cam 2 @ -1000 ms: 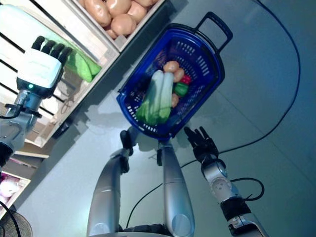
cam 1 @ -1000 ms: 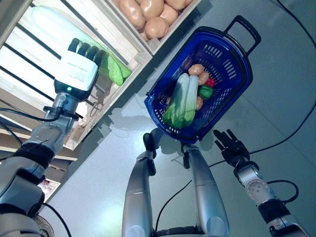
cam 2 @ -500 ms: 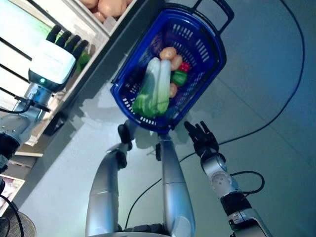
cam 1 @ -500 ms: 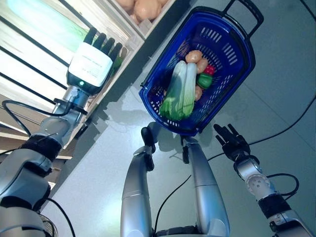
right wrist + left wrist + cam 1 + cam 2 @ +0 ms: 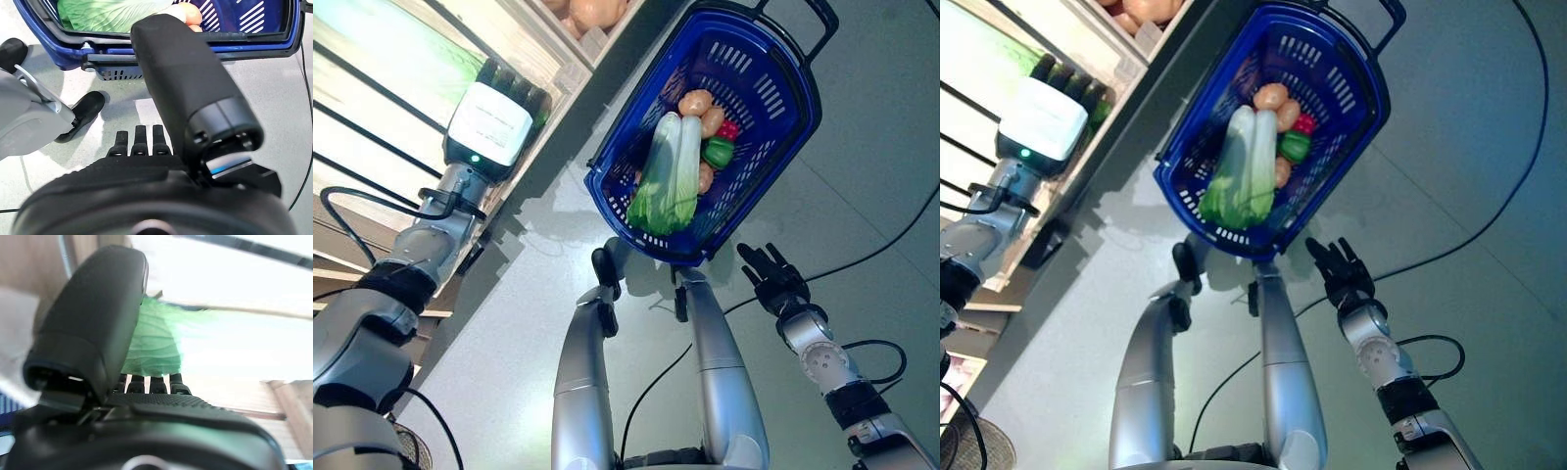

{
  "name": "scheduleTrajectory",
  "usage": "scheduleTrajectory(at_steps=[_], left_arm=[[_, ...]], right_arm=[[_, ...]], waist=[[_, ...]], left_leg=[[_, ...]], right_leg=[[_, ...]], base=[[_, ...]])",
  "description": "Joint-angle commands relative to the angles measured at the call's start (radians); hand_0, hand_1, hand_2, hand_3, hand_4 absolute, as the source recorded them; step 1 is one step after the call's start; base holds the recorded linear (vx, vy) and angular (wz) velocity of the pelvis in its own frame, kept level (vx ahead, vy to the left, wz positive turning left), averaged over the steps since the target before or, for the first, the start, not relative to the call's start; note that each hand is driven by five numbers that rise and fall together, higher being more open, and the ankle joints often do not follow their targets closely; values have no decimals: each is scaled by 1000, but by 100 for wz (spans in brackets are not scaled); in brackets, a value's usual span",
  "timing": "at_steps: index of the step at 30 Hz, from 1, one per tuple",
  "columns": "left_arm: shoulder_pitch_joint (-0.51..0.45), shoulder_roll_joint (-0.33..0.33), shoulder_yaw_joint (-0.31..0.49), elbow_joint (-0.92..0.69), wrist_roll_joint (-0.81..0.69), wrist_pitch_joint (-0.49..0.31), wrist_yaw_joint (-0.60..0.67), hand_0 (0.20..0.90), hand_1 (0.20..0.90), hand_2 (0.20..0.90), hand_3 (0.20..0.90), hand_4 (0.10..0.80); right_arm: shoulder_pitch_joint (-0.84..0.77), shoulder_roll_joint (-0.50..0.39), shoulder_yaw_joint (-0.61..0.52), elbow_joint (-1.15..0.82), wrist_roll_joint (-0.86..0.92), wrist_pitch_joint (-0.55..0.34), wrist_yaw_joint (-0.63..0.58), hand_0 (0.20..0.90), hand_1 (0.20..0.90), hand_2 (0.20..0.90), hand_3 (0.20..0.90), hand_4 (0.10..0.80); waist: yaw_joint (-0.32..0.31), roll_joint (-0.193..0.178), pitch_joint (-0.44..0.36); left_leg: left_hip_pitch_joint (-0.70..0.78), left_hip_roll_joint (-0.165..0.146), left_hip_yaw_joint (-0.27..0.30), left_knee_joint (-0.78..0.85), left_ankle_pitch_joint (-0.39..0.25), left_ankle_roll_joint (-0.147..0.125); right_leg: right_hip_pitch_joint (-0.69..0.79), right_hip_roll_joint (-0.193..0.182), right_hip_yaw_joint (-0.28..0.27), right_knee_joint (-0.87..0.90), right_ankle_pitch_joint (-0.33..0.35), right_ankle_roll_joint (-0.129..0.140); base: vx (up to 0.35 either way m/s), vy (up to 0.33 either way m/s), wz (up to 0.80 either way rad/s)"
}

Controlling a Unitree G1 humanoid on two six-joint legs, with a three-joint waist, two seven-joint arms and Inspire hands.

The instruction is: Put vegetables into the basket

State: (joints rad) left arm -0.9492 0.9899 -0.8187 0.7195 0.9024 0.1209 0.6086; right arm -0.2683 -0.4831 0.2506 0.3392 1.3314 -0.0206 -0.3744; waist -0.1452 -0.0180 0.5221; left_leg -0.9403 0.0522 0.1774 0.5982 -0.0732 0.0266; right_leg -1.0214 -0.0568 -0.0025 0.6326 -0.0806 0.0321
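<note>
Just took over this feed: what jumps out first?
The blue plastic basket on the grey floor, already holding two long pale-green cabbages, potatoes and peppers. The left robot hand reaches into the wooden shelf toward a green leafy vegetable; the right robot hand hangs open beside the basket.

Setting: shop produce area. Wooden crates [image 5: 558,69] hold potatoes [image 5: 592,12] and leafy greens [image 5: 154,340] beside a blue shopping basket [image 5: 783,137] on the grey floor [image 5: 509,323].
</note>
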Motion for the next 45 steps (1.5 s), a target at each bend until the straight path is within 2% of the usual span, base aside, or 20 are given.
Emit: scheduleTrajectory(at_steps=[1, 2, 3, 4, 5, 7, 12, 17, 18, 19, 20, 22, 23, 27, 32, 33, 37, 40, 42, 45], left_arm=[[-53, 31, 88, 2, -64, 77, 36, 761, 761, 761, 761, 707], [-48, 27, 92, 5, -59, 75, 37, 684, 684, 684, 684, 656], [-33, 26, 104, 8, -57, 79, 42, 524, 524, 524, 524, 549], [-10, 21, 107, 11, -58, 84, 47, 361, 361, 361, 361, 441], [-5, 20, 114, 19, -63, 84, 51, 300, 300, 300, 300, 400], [-15, 20, 123, 31, -53, 84, 47, 300, 300, 300, 300, 400], [-8, 18, 126, 23, -54, 88, 41, 300, 300, 300, 300, 400], [12, 19, 136, -10, -82, 86, 116, 300, 300, 300, 300, 400], [11, 19, 144, -13, -104, 72, 149, 300, 300, 300, 300, 400], [2, 22, 149, -12, -109, 69, 158, 300, 300, 300, 300, 400], [-5, 25, 158, -15, -77, 16, 185, 300, 300, 300, 300, 400], [0, 30, 168, -21, -55, -24, 206, 300, 300, 300, 300, 400], [25, 50, 187, -71, -46, -68, 234, 300, 300, 300, 300, 400], [125, 76, 260, -150, -117, -112, 286, 300, 300, 300, 300, 400], [329, 46, 426, -240, -231, -189, 372, 300, 300, 300, 300, 400], [343, 42, 438, -247, -227, -190, 372, 300, 300, 300, 300, 400], [486, -17, 565, -327, -283, -242, 419, 300, 300, 300, 300, 400], [616, -106, 680, -426, -316, -324, 440, 300, 300, 300, 300, 400], [671, -166, 731, -484, -307, -389, 461, 300, 300, 300, 300, 400], [720, -231, 791, -581, -393, -472, 431, 300, 300, 300, 300, 400]], right_arm=[[56, -52, -30, -77, -48, -34, -11, 900, 900, 900, 900, 800], [57, -51, -31, -74, -50, -36, -9, 900, 900, 900, 900, 800], [62, -51, -34, -73, -52, -39, -2, 900, 900, 900, 900, 800], [79, -47, -32, -75, -57, -42, 0, 900, 900, 900, 900, 800], [79, -45, -32, -77, -57, -44, -2, 900, 900, 900, 900, 800], [65, -48, -36, -75, -55, -44, -2, 900, 900, 900, 900, 800], [60, -47, -35, -87, -31, -64, 14, 900, 900, 900, 900, 800], [78, -34, -31, -103, -54, -81, 38, 900, 900, 900, 900, 800], [77, -30, -30, -102, -52, -86, 42, 900, 900, 900, 900, 800], [67, -31, -33, -102, -52, -88, 45, 900, 900, 900, 900, 800], [64, -26, -31, -100, -52, -94, 50, 900, 900, 900, 900, 800], [66, -23, -34, -101, -51, -90, 54, 900, 900, 900, 900, 800], [84, -18, -39, -116, -64, -88, 58, 900, 900, 900, 900, 800], [134, -2, -45, -132, -77, -113, 62, 900, 900, 900, 900, 800], [205, 34, -59, -143, -129, -139, 92, 900, 900, 900, 900, 800], [207, 36, -59, -143, -131, -139, 93, 900, 900, 900, 900, 800], [235, 57, -82, -147, -170, -147, 113, 900, 900, 900, 900, 800], [265, 79, -104, -152, -197, -154, 130, 900, 900, 900, 900, 800], [278, 90, -110, -152, -207, -162, 142, 900, 900, 900, 900, 800], [291, 103, -121, -157, -264, -169, 167, 900, 900, 900, 900, 800]], waist=[[-8, 11, -2], [-8, 10, -2], [-6, 7, -2], [-2, 6, -2], [-2, 4, -2], [-3, 1, -2], [2, -2, -2], [7, -3, -2], [9, -4, -2], [7, -5, -2], [9, -8, -2], [11, -10, -2], [17, -11, -2], [27, -9, -2], [55, -5, -2], [55, -5, -2], [81, -3, -2], [105, -6, -10], [119, -6, -25], [135, -6, -49]], left_leg=[[-11, -9, -7, -15, -7, -21], [-10, -9, -8, -18, -6, -21], [-4, -10, -9, -24, -2, -22], [25, -10, -19, -20, -28, -30], [26, -11, -20, -18, -29, -31], [1, -11, -13, -25, -2, -23], [3, -12, -12, -35, 4, -22], [54, -15, -18, -36, -26, -28], [66, -17, -19, -42, -26, -27], [45, -17, -10, -49, 0, -20], [67, -20, -12, -59, 2, -21], [84, -21, -13, -68, 6, -23], [118, -26, -15, -87, 12, -24], [201, -32, -15, -143, 28, -30], [339, -49, -27, -255, 66, -44], [347, -50, -28, -263, 69, -45], [442, -59, -40, -353, 101, -55], [525, -65, -54, -413, 115, -60], [554, -69, -67, -439, 120, -60], [590, -71, -86, -462, 121, -61]], right_leg=[[51, -30, -53, -101, 79, 14], [53, -30, -54, -104, 79, 14], [60, -29, -58, -110, 82, 15], [88, -24, -56, -100, 55, 22], [89, -23, -56, -98, 54, 22], [65, -26, -59, -105, 78, 14], [68, -29, -63, -114, 84, 15], [113, -24, -63, -101, 53, 24], [124, -22, -63, -101, 51, 24], [102, -25, -66, -109, 75, 17], [123, -24, -67, -115, 73, 17], [141, -23, -68, -123, 75, 18], [179, -22, -76, -144, 77, 17], [265, -16, -84, -188, 79, 20], [411, -24, -110, -278, 82, 24], [420, -25, -111, -285, 82, 24], [529, -35, -141, -357, 82, 26], [624, -45, -173, -406, 76, 28], [658, -45, -184, -420, 68, 26], [704, -43, -195, -435, 56, 22]], base=[[0, 0, 0], [0, 0, 0], [43, -7, 2], [41, -1, 2], [45, 5, 2], [-97, -4, 2], [-47, 11, 4], [13, 34, 2], [-93, 19, -1], [-89, 20, -1], [-82, 13, 0], [0, 0, 0], [0, 0, 0], [0, 0, 0], [5, -30, 0], [0, 0, 0], [-6, -61, 5], [1, -80, 8], [15, -51, 21], [19, -57, 20]])
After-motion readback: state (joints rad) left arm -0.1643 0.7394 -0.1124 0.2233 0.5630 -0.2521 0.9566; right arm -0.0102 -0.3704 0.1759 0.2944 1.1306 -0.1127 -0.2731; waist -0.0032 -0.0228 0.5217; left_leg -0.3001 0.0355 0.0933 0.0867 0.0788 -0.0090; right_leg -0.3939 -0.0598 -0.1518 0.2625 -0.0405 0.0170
